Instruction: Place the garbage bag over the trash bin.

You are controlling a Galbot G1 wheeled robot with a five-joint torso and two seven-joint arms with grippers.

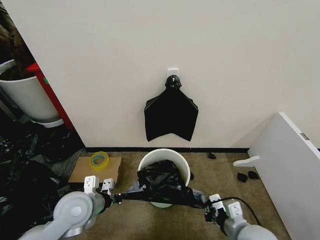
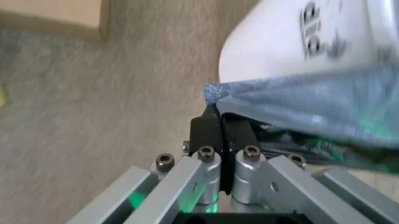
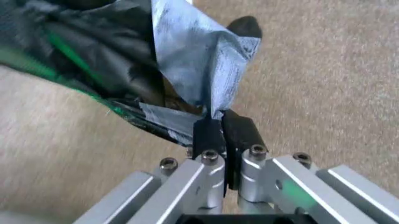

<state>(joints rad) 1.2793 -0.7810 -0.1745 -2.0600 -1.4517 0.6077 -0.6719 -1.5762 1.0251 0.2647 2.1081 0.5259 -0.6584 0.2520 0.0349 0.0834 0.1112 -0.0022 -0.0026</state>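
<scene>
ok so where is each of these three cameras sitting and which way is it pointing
Head view: on the robot's head, looking forward and down at the trash bin by the wall, the garbage bag stretched across it; both arms show, left gripper and right gripper.
Left wrist view: on the left arm, looking along its shut fingers at the pinched bag edge beside the bin's white side.
Right wrist view: on the right arm, looking along its shut fingers at the other bag edge over carpet.
All three views share the bag.

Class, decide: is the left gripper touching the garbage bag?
Touching. The left wrist view shows the left gripper with its fingers shut on the edge of the garbage bag, beside the trash bin.
</scene>
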